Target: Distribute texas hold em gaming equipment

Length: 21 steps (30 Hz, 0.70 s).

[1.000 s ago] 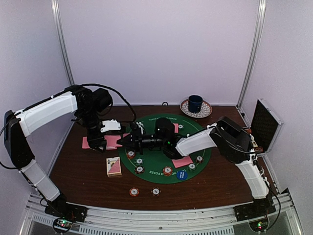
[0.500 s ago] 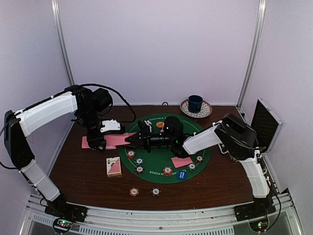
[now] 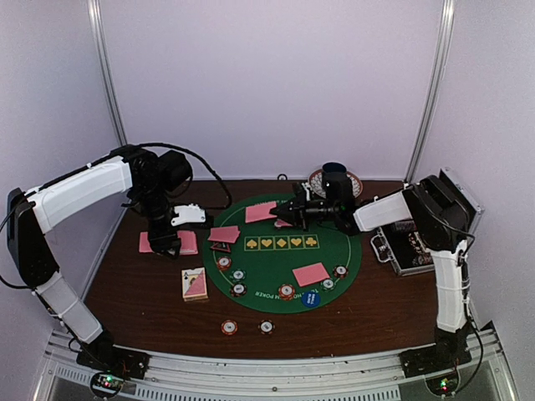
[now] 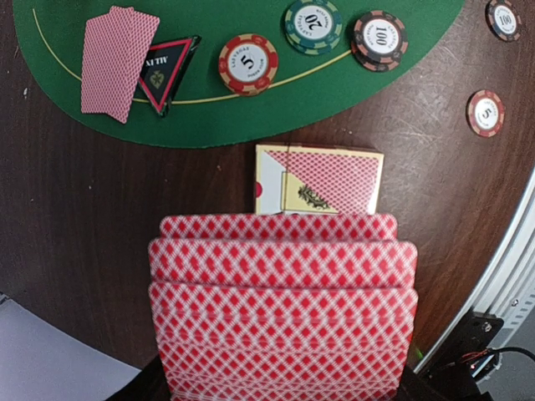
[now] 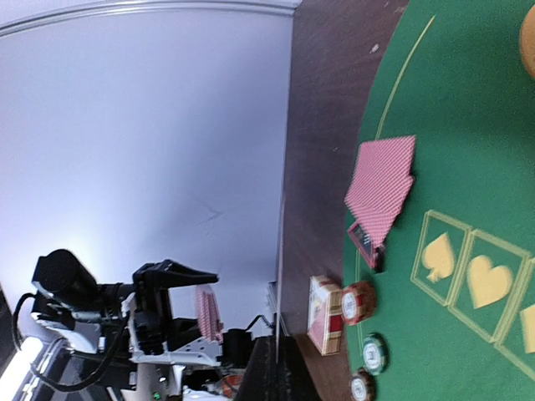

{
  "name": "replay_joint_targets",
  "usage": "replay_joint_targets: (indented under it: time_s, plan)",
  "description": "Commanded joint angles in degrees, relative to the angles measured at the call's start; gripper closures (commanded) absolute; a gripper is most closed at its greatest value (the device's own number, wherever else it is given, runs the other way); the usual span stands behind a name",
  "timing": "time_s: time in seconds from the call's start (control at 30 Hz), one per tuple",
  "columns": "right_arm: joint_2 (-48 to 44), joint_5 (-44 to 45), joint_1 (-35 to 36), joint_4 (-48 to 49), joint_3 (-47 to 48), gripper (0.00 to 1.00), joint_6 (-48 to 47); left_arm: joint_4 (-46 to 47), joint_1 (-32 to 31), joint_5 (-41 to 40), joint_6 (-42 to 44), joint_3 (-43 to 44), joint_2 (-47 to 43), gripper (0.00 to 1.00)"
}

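Note:
My left gripper (image 3: 165,243) is shut on a fan of pink-backed playing cards (image 4: 282,309), held over the table left of the green mat (image 3: 284,261). Two pink cards (image 3: 224,235) lie at the mat's left edge, overlapping the black red-edged triangle marker (image 4: 171,71). My right gripper (image 3: 282,214) is over the back of the mat. A pink card (image 3: 261,211) shows at its fingertips, and I cannot tell if it is held. Another card (image 3: 311,274) lies front right. Striped chips (image 3: 224,261) ring the mat's front, beside a blue button (image 3: 311,298).
A card box (image 3: 195,284) lies left of the mat. Two chips (image 3: 229,327) sit near the front edge. A blue mug (image 3: 334,175) on a saucer stands at the back. A silver-edged case (image 3: 407,251) lies right of the mat.
My right gripper pulled back from my left gripper's card fan to the back of the mat. Two cards now lie by the triangle marker. The left arm has not moved.

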Motion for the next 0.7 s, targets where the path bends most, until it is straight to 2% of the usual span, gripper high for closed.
replay_joint_targets:
  time_s: [0.0, 0.13, 0.4, 0.67]
  plan:
    - [-2.03, 2.44, -3.78, -25.01, 6.96, 1.00, -20.06, 0.46, -0.03, -0.19, 0.66, -0.19, -1.39, 1.00]
    - [-0.14, 9.02, -5.91, -40.53, 14.15, 1.00, -30.00, 0.47, -0.03, -0.07, 0.65, -0.07, -1.30, 1.00]
    - [5.28, 16.28, -7.01, -53.12, 23.02, 1.00, -35.95, 0.45, -0.03, 0.15, 0.63, -0.33, -1.83, 1.00]
    - [4.46, 23.13, -6.95, -59.72, 25.72, 0.78, -40.08, 0.48, -0.03, 0.35, 0.66, -0.38, -1.92, 1.00]
